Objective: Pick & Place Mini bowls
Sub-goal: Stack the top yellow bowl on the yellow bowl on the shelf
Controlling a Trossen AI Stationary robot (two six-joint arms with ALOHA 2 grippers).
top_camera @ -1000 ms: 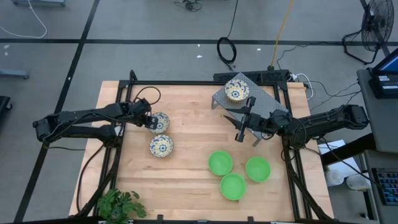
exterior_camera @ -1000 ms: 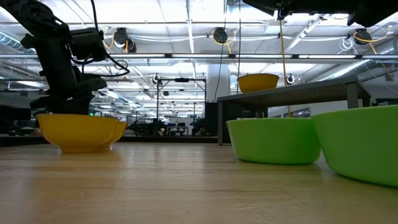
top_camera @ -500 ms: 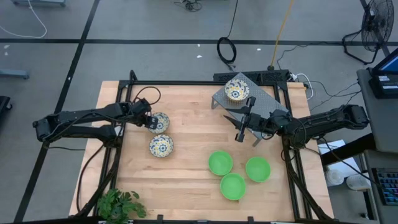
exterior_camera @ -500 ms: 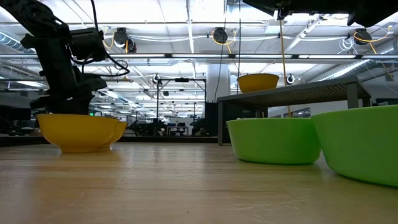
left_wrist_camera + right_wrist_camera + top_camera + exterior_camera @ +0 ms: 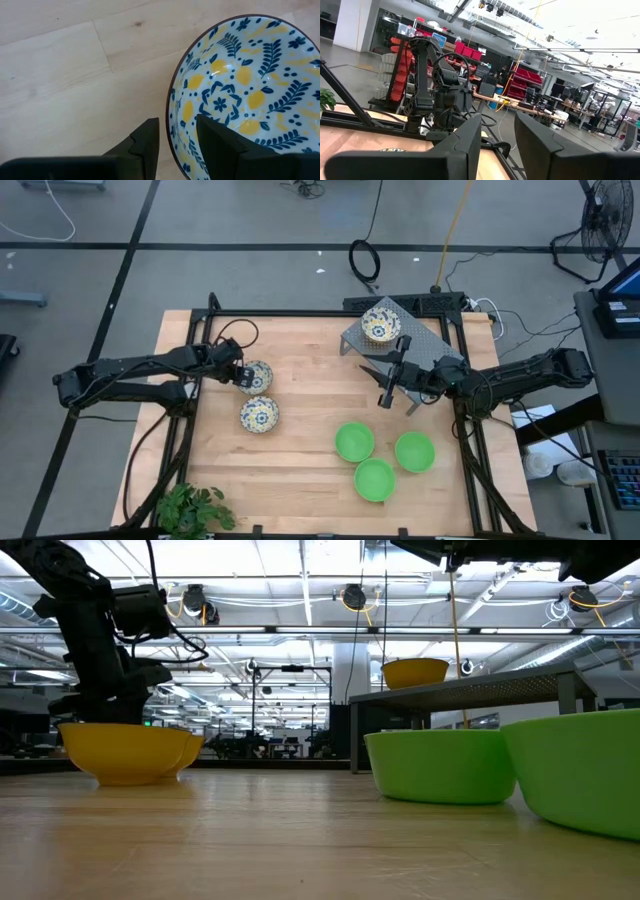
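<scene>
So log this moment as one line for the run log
left tool: straddling rim of patterned bowl | right tool: empty, held above table beside rack | one patterned bowl on rack | green bowls: untouched
</scene>
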